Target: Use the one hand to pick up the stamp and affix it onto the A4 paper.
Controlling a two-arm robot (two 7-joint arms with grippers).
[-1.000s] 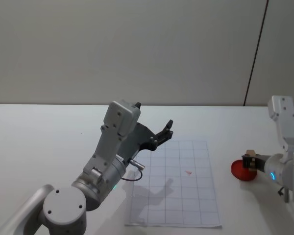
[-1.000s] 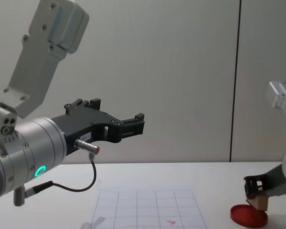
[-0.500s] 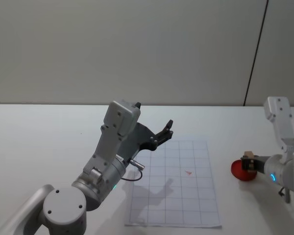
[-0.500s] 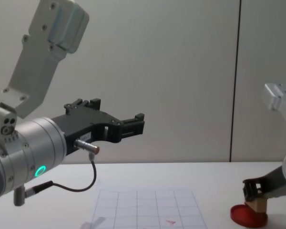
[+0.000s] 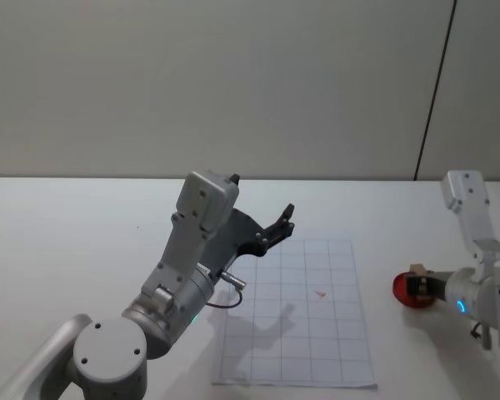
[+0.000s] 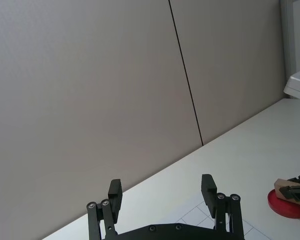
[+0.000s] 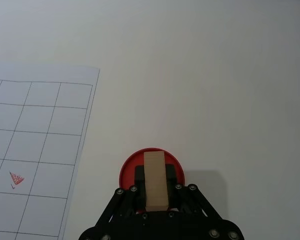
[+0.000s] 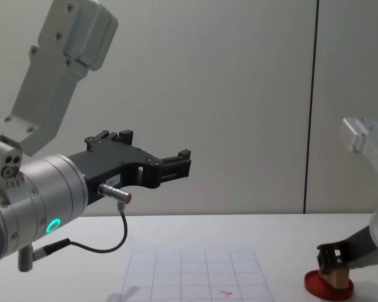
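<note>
Table: a plain white table (image 5: 67,233) spans the whole foreground, matte and bare around the work.
Room: a flat grey-beige wall (image 5: 233,83) rises behind it, split by one dark vertical seam (image 5: 434,92) on the right.
A4 paper: the A4 paper (image 5: 300,333) lies flat near the table's middle, gridded, with a small red mark (image 5: 321,293) right of its centre.
Ink pad: the round red ink pad (image 7: 149,155) sits on the table well to the right of the sheet, apart from it.
Stamp: the stamp (image 7: 155,181) lies lengthwise across the pad.
Right gripper: the right gripper (image 5: 418,285), blue-lit, is low over the pad, its fingers clamped on the stamp's sides.
Left gripper: the left gripper (image 6: 161,186), green-lit, hangs raised above the paper's left part, fingers spread apart and holding nothing.
</note>
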